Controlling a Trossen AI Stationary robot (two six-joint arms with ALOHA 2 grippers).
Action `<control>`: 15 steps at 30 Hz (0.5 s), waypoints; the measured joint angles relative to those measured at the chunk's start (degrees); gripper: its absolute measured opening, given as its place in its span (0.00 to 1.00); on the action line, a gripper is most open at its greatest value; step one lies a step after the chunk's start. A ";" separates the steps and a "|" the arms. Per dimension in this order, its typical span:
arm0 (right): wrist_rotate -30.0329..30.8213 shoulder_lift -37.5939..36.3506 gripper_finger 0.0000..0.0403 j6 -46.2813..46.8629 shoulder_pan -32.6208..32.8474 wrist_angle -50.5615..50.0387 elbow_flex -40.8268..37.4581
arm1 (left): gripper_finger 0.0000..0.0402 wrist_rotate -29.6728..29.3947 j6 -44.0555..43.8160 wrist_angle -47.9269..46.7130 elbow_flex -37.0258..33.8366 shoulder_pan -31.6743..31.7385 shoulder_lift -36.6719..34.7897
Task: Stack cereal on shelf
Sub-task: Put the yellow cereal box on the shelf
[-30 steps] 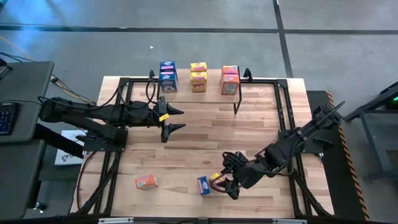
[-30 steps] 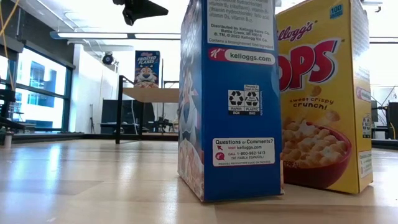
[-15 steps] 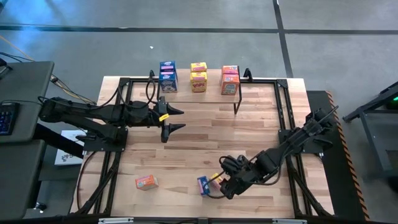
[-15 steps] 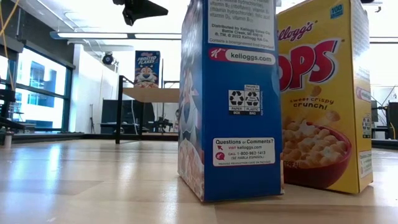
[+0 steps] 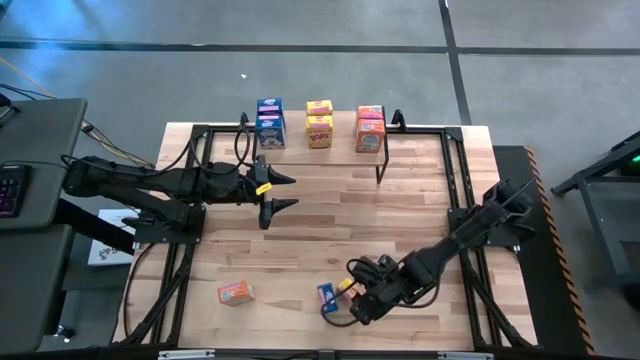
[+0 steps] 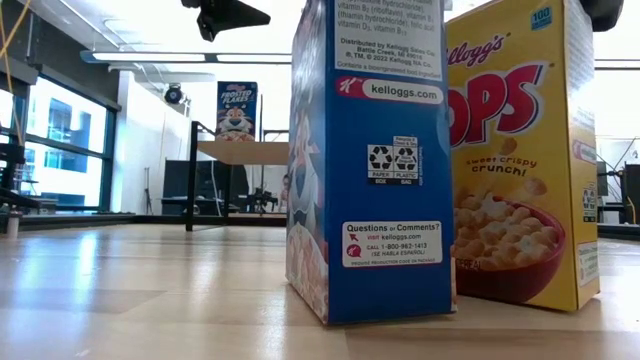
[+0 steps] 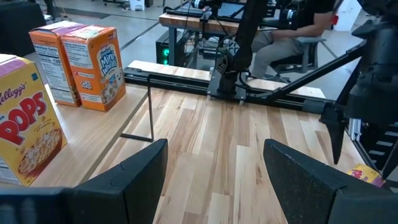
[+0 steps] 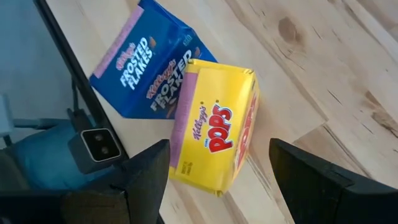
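Note:
Two cereal boxes, a blue one (image 5: 327,297) and a yellow one (image 5: 345,287), stand upright side by side near the table's near edge, and they fill the low view as the blue box (image 6: 370,160) and the yellow box (image 6: 520,150). My right gripper (image 5: 343,300) is open just to their right. In its wrist view the right gripper (image 8: 219,144) has a finger on either side of the yellow box (image 8: 214,143) without touching it. An orange box (image 5: 236,292) lies further left. My left gripper (image 5: 283,192) hovers open at mid-table. The shelf (image 5: 340,138) holds blue (image 5: 270,122), yellow (image 5: 319,124) and orange (image 5: 370,128) stacks.
The low camera (image 8: 99,146) sits on the near edge just in front of the blue box (image 8: 146,68). Thin black shelf legs (image 7: 151,109) stand on the table's far part. Black frame bars (image 5: 455,200) run along both table sides. A seated person (image 7: 292,31) shows beyond the table.
My right gripper has moved down, closing in on the blue and yellow boxes. The boxes have stayed where they were.

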 joint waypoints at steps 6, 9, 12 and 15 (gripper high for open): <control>-0.41 1.40 0.66 0.48 0.00 0.60 0.00 | 0.63 0.00 0.00 -0.02 0.00 0.00 0.00; -0.39 1.46 0.66 0.46 0.00 1.08 0.00 | 0.63 0.00 0.00 -0.02 0.00 0.00 0.00; -0.42 1.50 0.66 0.38 0.00 1.16 0.27 | 0.63 0.00 0.00 -0.02 0.00 0.00 0.00; 0.07 1.53 0.66 -0.26 0.00 0.92 1.61 | 0.63 0.00 0.00 -0.04 0.00 0.00 0.00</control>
